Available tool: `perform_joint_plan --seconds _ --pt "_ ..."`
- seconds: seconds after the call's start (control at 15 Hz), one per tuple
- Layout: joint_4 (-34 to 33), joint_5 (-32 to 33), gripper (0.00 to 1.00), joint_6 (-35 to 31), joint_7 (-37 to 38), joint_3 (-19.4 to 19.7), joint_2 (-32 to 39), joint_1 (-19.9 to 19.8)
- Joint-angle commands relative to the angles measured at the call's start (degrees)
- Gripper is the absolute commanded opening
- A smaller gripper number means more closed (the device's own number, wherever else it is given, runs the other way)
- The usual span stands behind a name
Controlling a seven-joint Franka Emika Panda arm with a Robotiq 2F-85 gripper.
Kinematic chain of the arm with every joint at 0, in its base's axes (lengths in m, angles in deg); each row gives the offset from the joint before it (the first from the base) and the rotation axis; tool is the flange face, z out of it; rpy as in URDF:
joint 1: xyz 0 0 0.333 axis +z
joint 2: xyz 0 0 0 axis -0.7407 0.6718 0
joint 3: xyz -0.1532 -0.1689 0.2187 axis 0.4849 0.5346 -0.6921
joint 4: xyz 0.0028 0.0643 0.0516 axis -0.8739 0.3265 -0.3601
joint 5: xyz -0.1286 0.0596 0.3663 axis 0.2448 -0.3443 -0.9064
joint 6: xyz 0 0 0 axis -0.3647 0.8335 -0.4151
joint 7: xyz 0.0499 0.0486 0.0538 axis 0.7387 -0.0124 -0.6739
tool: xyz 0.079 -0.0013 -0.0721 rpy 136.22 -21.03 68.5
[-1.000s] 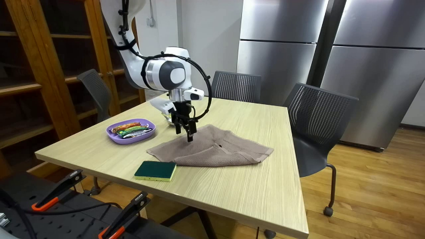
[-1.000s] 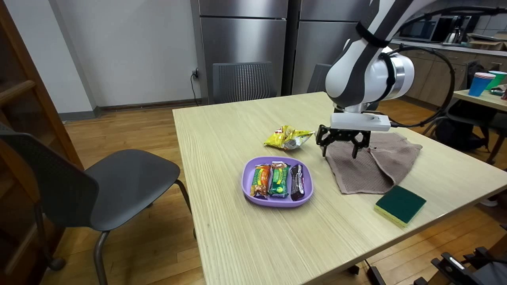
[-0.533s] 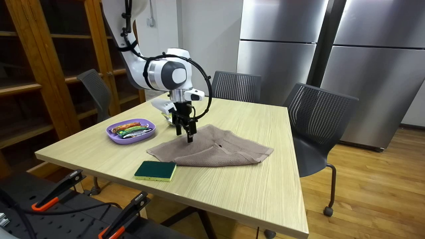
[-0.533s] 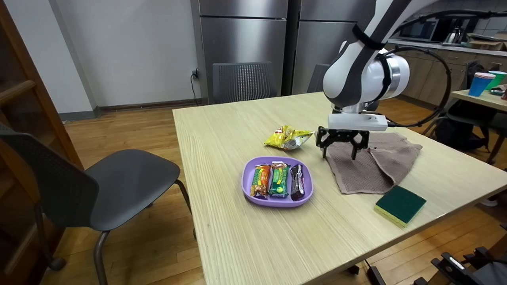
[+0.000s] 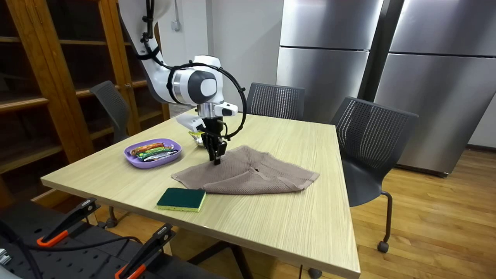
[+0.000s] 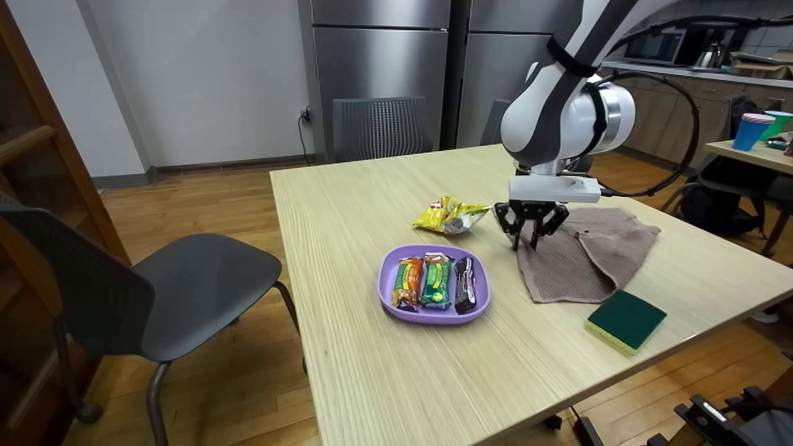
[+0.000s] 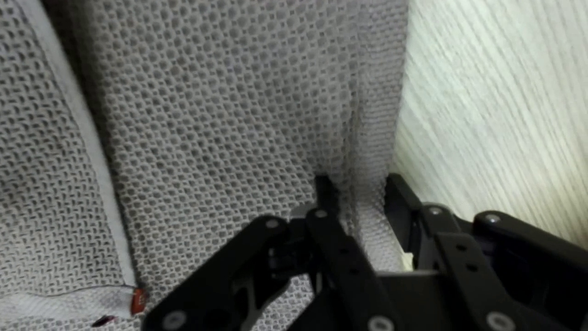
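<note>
A brown-grey woven towel (image 5: 255,174) lies partly folded on the table, in both exterior views. My gripper (image 6: 525,246) points down at its edge. In the wrist view the towel (image 7: 206,115) fills most of the picture, and its hem bunches up between the fingertips of the gripper (image 7: 358,181). The jaws are partly narrowed, a gap still between them. The right finger (image 7: 402,202) touches the hem; the left finger stands over or in the cloth, its tip partly hidden. A yellow crinkled snack bag (image 6: 451,215) is close beside the gripper.
A purple tray (image 6: 433,318) holds an orange bar (image 6: 407,284), a green bar (image 6: 437,280) and a dark bar (image 6: 464,285). A green-and-yellow sponge (image 5: 181,198) lies by the towel near the table edge. Chairs (image 5: 368,147) stand around the table (image 5: 310,232).
The jaws have come much closer together, gathering the towel's edge between them. The arm has shifted slightly, and the towel's near-gripper edge has been drawn inward.
</note>
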Motion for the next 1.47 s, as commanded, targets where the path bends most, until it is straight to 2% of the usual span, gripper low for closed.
perform_joint_plan --seconds 0.0,0.07,0.67,1.4 --pt "-1.1 1.9 0.03 1.8 2.4 0.7 0.4 0.7" --pt "-1.1 1.8 0.00 1.8 2.5 0.7 0.3 0.7" --pt "1.0 3.1 0.01 1.0 1.7 0.7 -0.8 1.3" --pt "5.9 8.4 0.01 -1.4 0.6 0.3 -3.6 4.1"
